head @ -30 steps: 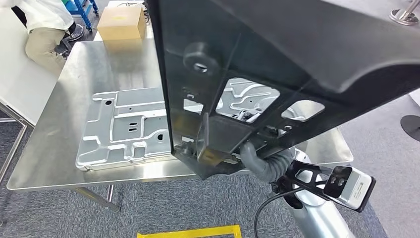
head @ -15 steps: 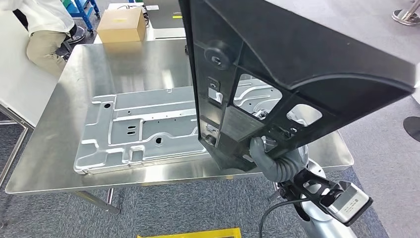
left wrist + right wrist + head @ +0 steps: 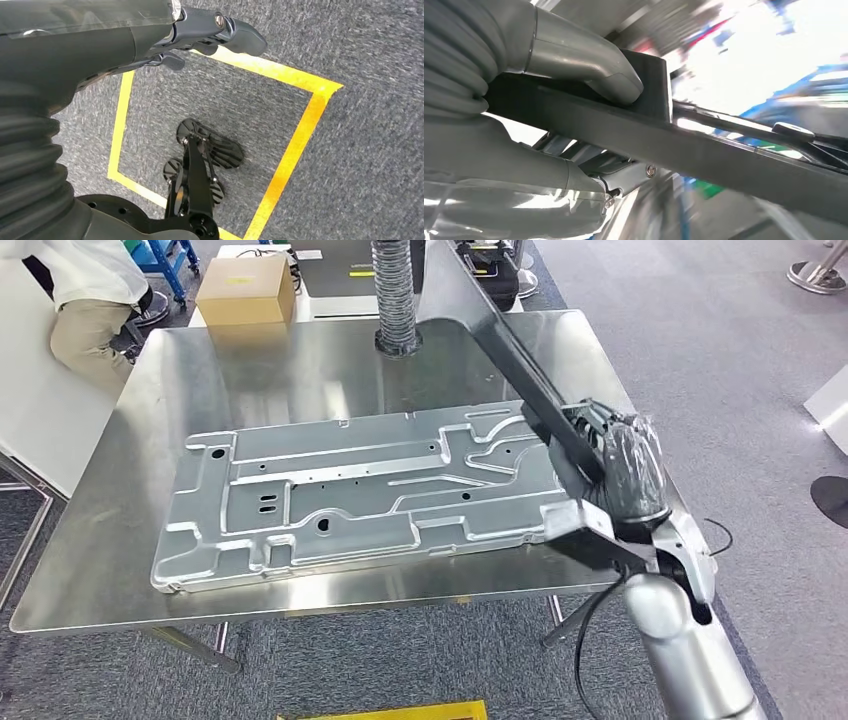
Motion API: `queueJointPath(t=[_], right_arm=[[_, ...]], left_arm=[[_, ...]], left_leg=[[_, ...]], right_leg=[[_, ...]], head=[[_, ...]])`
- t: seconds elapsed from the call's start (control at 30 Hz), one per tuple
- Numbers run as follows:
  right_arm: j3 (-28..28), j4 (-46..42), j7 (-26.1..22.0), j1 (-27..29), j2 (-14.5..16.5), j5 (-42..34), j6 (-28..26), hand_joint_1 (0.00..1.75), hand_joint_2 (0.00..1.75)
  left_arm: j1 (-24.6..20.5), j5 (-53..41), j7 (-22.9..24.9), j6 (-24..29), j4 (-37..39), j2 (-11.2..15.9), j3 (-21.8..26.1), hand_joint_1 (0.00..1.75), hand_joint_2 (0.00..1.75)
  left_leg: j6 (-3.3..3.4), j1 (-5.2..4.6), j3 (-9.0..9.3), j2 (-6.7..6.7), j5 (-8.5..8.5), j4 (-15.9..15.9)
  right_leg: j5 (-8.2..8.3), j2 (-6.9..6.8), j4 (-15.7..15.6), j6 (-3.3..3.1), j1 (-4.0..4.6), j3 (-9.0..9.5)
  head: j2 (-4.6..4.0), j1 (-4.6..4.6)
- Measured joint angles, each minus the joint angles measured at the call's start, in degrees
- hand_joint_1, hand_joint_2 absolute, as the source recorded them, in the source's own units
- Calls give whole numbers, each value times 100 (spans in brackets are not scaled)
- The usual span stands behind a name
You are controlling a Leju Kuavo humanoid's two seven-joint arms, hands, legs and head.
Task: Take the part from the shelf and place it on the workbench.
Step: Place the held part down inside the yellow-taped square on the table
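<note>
The right hand [image 3: 622, 472] clamps the black plastic panel [image 3: 500, 330] by its near end, thumb [image 3: 589, 62] over one face; the panel rises edge-on above the steel workbench [image 3: 150, 440], likely for lowering beside the stamped metal plate [image 3: 350, 495]; the left hand [image 3: 200, 35] hangs empty, fingers loosely apart.

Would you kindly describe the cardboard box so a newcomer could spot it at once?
Start at the steel workbench carrying the large stamped metal panel. Past its far-left corner sits the cardboard box: the one plain brown carton among grey and black things.
</note>
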Motion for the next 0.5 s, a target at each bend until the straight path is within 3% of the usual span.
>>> queueJointPath(t=[0.07, 0.17, 0.2, 0.23, 0.27, 0.33, 0.37, 0.4, 0.5], right_arm=[[48, 612, 446, -508, 22, 938, -163, 175, 175], [238, 1545, 904, -1243, 126, 1808, -245, 175, 175], [318, 1822, 1001, -1424, 171, 1969, -253, 175, 175], [390, 2055, 1065, -1562, 213, 2076, -259, 175, 175], [455, 2250, 1101, -1677, 250, 2156, -264, 175, 175], [581, 2558, 1135, -1913, 310, 2341, -271, 175, 175], [667, 2733, 1142, -2059, 352, 2469, -274, 175, 175], [764, 2913, 1136, -2204, 408, 2587, -274, 175, 175], [1081, 3481, 1048, -2548, 627, 2754, -224, 175, 175]], left_arm=[[-25, -14, 4, -23, 0, -8, 6, 0, 175], [-48, -37, 15, -52, 0, -10, 22, 0, 175], [-50, -42, 19, -60, 0, -10, 27, 0, 175], [-52, -44, 21, -64, 0, -11, 32, 0, 175], [-54, -48, 23, -70, 0, -12, 35, 0, 175], [-53, -68, 23, -82, 0, -16, 38, 0, 175], [-54, -87, 22, -89, 0, -17, 38, 0, 175], [-57, -108, 20, -97, 0, -17, 38, 0, 175], [-63, -164, -3, -148, -1, -7, 38, 0, 175]], left_leg=[[69, 15, 9, 10, 45, -38], [101, 14, -8, 13, 65, -42], [101, 12, -8, 11, 64, -39], [100, 12, -4, 5, 61, -34], [95, 13, 5, -7, 55, -30], [71, 9, 18, -33, 32, -15], [46, 1, 9, -41, 23, -4], [16, -5, -6, -43, 21, 2], [-88, -9, -29, -29, 18, -14]], right_leg=[[-152, -13, 240, 62, -16, -111], [-643, -28, 1331, 126, -42, -633], [-701, -29, 1603, 136, -50, -773], [-643, -31, 1660, 139, -56, -814], [-475, -32, 1474, 132, -62, -743], [-53, -34, 694, 93, -60, -403], [72, -33, 345, 63, -45, -261], [124, -31, 137, 33, -27, -185], [119, -19, 23, -64, -11, -174]], head=[[0, 19], [-1, 43], [-1, 43], [-1, 43], [0, 44], [0, 45], [0, 45], [0, 42], [1, 37]])
